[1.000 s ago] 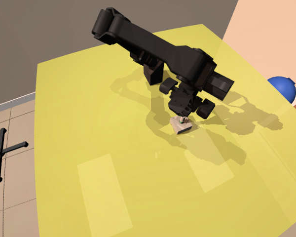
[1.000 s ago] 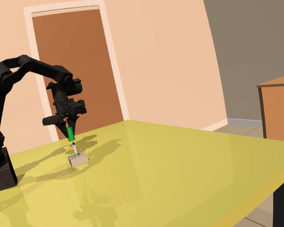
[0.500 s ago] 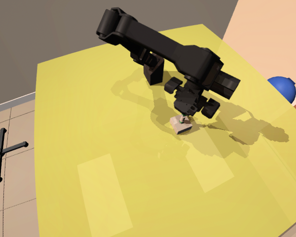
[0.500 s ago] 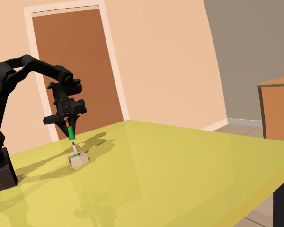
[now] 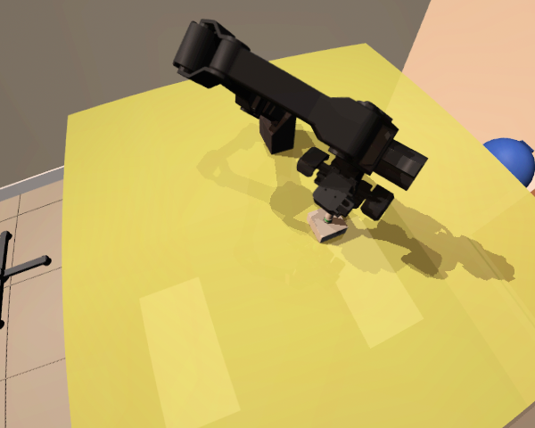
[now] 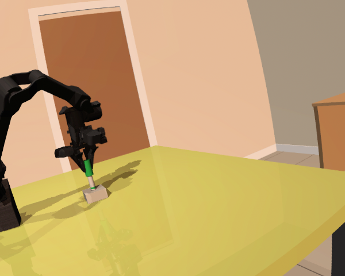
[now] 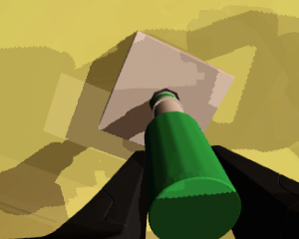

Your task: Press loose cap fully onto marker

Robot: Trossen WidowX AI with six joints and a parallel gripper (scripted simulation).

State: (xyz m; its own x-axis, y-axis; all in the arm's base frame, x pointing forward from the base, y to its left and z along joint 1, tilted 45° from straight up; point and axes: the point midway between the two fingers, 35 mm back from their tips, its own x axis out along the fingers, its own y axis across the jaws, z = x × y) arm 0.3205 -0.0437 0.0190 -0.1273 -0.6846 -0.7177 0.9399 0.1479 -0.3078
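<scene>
Exterior view, lower left of the frame: the gripper (image 6: 86, 161) pinches the green cap (image 6: 88, 168) directly over the cream marker (image 6: 91, 181), upright in its holder block (image 6: 96, 193), so pressing down seats it.
</scene>
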